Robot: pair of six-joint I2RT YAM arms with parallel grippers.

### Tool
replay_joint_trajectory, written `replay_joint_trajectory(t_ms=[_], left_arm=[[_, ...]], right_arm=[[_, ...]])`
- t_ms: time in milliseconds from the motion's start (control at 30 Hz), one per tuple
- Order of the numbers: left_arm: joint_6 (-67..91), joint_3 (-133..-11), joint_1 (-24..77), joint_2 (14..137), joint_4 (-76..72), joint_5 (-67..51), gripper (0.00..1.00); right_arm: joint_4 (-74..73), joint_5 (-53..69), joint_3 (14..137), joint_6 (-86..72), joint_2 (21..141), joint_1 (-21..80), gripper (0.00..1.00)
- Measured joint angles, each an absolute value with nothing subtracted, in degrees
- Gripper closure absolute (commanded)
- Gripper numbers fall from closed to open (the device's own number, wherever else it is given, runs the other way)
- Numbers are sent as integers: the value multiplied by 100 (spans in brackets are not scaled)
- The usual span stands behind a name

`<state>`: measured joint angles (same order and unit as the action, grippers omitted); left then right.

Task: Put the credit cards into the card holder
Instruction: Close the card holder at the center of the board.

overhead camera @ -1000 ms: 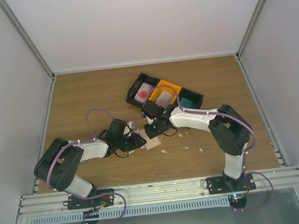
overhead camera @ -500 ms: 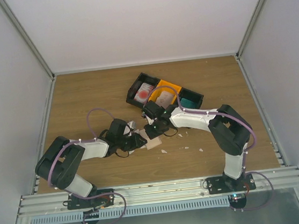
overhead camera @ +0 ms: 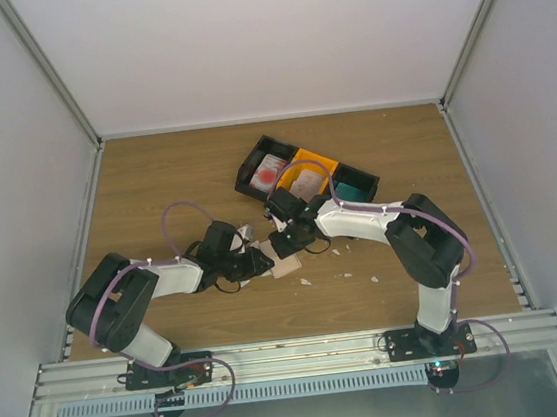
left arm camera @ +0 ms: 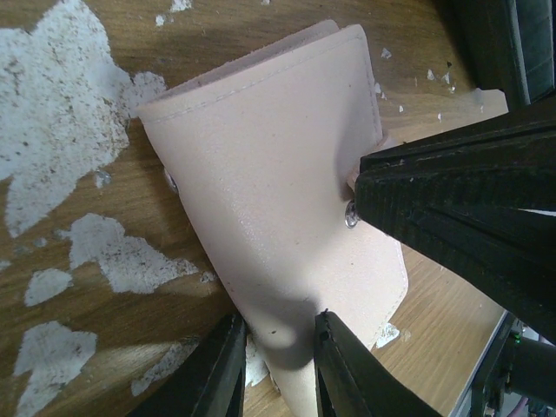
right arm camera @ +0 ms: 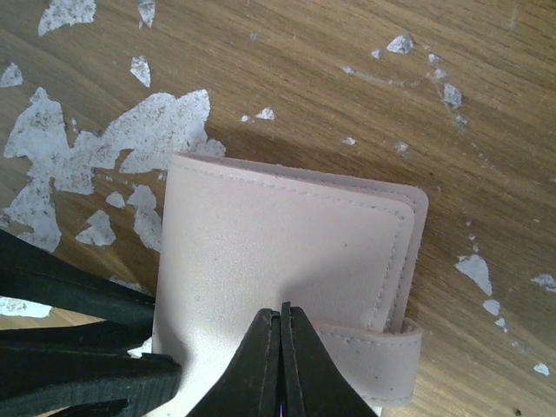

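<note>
In the overhead view, the left gripper [overhead camera: 260,262] and the right gripper [overhead camera: 285,240] are meeting at mid-frame. They are covering most of the small beige-tan folding card holder [overhead camera: 287,267], so only its lower right corner is peeking out on the brown wooden table [overhead camera: 156,192].

In the left wrist view the bottom edge is cutting off the left gripper's two black fingers [left arm camera: 221,373]. They are straddling the holder's lower edge with a gap between them. In the right wrist view the right gripper's jaws are pressing fully together, with the tip lying on the cover just beside the snap tab [right arm camera: 369,346]. Whether it is pinching anything thin is not showing.

Farther back, at upper centre, three thin rectangular credit cards [overhead camera: 269,173] are lying in a row of black and orange plastic bins [overhead camera: 250,161]. One is white with a red round mark, one pale grey-beige and one teal. They are appearing too small for any print to be read.

Against a second ago almost nothing is changing. Both grippers are keeping their places at the holder, and only the left arm's elbow is sitting slightly further right.

The holder is looking like soft matte leather, with a stitched border, rounded corners and a small metal stud [left arm camera: 350,217]. The table's wood-grain surface is flaking away in irregular white patches [right arm camera: 113,148] and scattered chips.
</note>
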<state>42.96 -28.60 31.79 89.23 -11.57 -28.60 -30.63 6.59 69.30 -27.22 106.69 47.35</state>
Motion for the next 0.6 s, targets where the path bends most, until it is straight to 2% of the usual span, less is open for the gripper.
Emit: replay_joint_trajectory(t_ms=[600], left_arm=[[4296,-2871,3179,8947,-1166,-2862,76]], right_arm=[[-2563,1223,6622,-2727,10615,4545,99]])
